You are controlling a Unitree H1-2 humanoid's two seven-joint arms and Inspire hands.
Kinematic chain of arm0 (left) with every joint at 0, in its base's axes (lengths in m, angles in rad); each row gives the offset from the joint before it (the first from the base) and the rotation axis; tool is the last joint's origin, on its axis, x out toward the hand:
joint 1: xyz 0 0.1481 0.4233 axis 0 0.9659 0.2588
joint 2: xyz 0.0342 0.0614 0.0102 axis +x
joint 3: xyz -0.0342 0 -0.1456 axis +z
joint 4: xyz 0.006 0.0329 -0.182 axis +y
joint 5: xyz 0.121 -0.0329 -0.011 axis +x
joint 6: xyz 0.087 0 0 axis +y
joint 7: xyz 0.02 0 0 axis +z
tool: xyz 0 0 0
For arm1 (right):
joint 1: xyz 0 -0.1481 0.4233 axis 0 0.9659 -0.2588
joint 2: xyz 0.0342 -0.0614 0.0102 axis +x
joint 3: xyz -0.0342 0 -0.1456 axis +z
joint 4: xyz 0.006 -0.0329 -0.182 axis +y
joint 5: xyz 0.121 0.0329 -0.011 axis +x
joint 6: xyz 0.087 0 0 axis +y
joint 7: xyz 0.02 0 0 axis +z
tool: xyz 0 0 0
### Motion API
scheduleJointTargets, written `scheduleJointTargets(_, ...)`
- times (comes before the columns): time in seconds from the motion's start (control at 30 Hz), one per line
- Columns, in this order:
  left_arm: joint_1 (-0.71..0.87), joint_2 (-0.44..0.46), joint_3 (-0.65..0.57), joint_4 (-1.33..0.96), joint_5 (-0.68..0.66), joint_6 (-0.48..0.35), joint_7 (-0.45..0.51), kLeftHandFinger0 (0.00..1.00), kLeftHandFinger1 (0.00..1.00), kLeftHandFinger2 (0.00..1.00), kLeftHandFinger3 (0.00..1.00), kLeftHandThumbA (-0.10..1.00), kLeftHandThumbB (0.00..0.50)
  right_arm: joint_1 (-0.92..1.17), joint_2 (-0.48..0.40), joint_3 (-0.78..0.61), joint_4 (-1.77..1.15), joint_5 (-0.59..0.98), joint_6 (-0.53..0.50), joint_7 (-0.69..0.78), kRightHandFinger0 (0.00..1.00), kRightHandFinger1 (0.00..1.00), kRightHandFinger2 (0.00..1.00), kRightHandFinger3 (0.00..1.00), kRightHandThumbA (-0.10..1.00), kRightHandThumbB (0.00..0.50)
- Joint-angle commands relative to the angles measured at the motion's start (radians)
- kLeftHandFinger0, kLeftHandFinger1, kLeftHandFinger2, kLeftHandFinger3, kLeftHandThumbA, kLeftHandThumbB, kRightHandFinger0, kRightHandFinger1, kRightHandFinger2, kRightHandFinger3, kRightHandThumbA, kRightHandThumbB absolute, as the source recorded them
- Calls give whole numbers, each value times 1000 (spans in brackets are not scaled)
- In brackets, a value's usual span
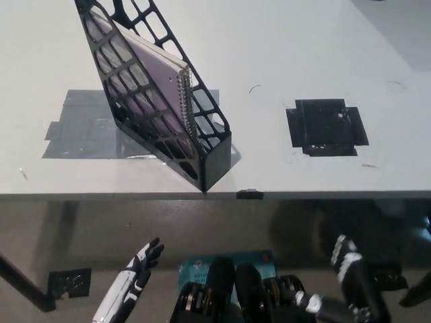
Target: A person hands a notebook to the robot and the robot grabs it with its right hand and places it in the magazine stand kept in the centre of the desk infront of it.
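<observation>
The white left hand (135,279) hung below the desk (283,47) edge at lower left, fingers straight, holding nothing. The notebook (158,77) stood inside the magazine stand (202,158). The black right hand (353,279) hung low, fingers loosely apart, empty.

Surface (283,40): magazine stand (202,151) left of centre, near the front edge, over a tape patch (74,124). Spiral notebook (158,81) inside the stand. Second tape patch (326,128) to its right, well apart. Both hands below the surface's front edge.
</observation>
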Motion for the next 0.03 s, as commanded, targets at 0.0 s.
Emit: scheduleJointTargets(0.0, -10, -7, -4, 5, -7, -37, 14, 1000, 1000, 1000, 1000, 1000, 500, -35, -13, 34, 52, -68, 43, 48, 1000, 1000, 1000, 1000, 1000, 141)
